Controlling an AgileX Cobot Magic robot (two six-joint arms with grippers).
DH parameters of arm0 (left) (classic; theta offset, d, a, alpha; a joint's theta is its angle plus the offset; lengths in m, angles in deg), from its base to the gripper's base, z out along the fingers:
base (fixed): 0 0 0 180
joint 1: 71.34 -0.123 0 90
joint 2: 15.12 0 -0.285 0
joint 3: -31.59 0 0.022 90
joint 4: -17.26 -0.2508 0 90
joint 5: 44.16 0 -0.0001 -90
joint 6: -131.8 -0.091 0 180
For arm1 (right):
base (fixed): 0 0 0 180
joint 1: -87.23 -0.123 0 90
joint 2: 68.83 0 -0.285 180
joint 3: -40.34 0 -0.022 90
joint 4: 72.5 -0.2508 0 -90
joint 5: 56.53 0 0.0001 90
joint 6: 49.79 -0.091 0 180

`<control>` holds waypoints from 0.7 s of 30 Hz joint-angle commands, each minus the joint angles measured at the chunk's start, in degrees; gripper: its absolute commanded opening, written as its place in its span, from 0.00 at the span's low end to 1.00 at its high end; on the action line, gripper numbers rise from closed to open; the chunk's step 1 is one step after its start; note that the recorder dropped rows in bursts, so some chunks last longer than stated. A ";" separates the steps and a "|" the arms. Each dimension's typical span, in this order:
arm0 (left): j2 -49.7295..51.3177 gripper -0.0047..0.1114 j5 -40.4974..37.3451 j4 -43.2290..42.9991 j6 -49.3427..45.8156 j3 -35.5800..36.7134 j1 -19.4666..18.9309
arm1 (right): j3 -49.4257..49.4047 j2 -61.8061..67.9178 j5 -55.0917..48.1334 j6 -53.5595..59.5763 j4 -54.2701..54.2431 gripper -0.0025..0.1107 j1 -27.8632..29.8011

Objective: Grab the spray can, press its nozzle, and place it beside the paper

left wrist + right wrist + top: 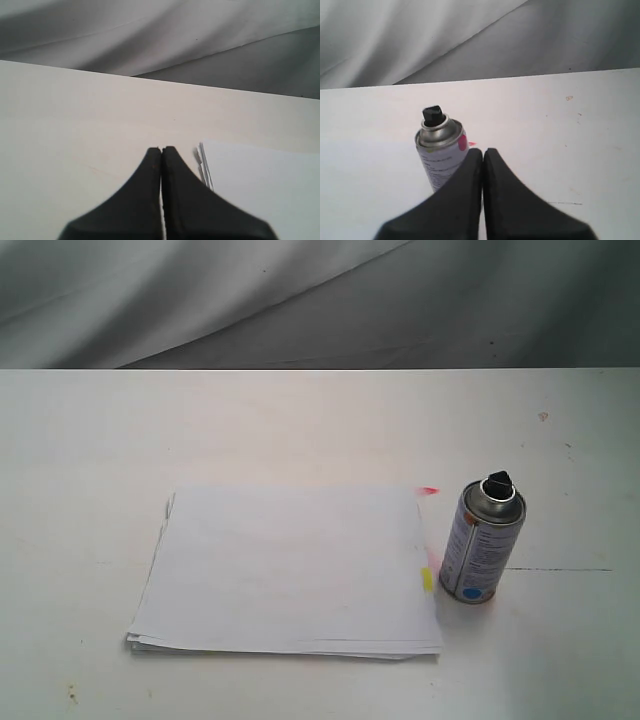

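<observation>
The silver spray can (482, 544) stands upright on the white table, just right of the paper (290, 570), its black nozzle (497, 483) on top. The stack of white sheets carries a yellow tab (427, 580) on its right edge and a pink-red smudge (428, 490) at its far right corner. Neither gripper shows in the exterior view. In the right wrist view my right gripper (483, 151) is shut and empty, with the spray can (441, 150) and nozzle (433, 116) just beyond its tips. My left gripper (161, 150) is shut and empty beside a corner of the paper (260, 180).
The white table (300, 430) stretches to a far edge backed by grey draped cloth (300, 300). A thin dark line (560, 569) marks the tabletop right of the can.
</observation>
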 commanded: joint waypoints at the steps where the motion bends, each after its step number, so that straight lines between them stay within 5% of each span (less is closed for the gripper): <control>1: -0.23 0.04 0.30 0.05 0.16 0.25 0.31 | 11.13 3.56 -6.73 -0.12 0.78 0.02 0.36; 11: -0.23 0.04 0.30 0.05 0.06 0.25 0.31 | 38.16 35.18 -7.96 -0.12 -0.57 0.02 -0.24; 18: -0.23 0.04 0.30 0.05 0.06 0.25 0.31 | 37.64 40.43 -4.49 0.84 -1.35 0.02 -11.80; 21: -0.23 0.04 0.30 0.05 0.06 0.25 0.31 | 29.19 40.42 6.90 1.34 -2.30 0.02 -17.24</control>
